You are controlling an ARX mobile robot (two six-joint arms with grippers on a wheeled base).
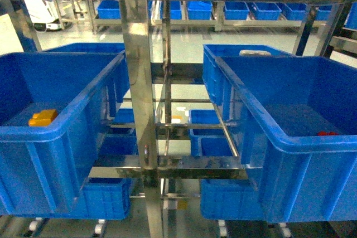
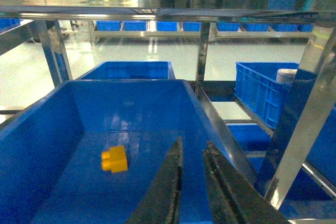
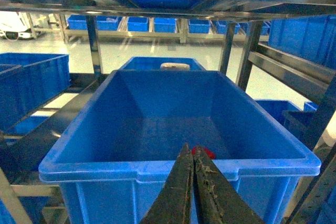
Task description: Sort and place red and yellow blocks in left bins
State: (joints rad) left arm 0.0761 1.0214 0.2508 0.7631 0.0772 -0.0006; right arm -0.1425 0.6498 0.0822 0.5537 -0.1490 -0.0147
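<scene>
My clenched right gripper [image 3: 192,182] hovers over the right bin's [image 3: 178,169] near rim, red block [image 3: 203,152] apparently beyond; descending risks striking it.

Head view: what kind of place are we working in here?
Likely a warehouse or factory storage area: steel racking, deep blue crates on its shelves, and more identical crates in a far row across a bare pale floor.

Orange-yellow block [image 2: 115,159] and red block [image 3: 203,152] lie in blue crates [image 1: 67,132].
</scene>
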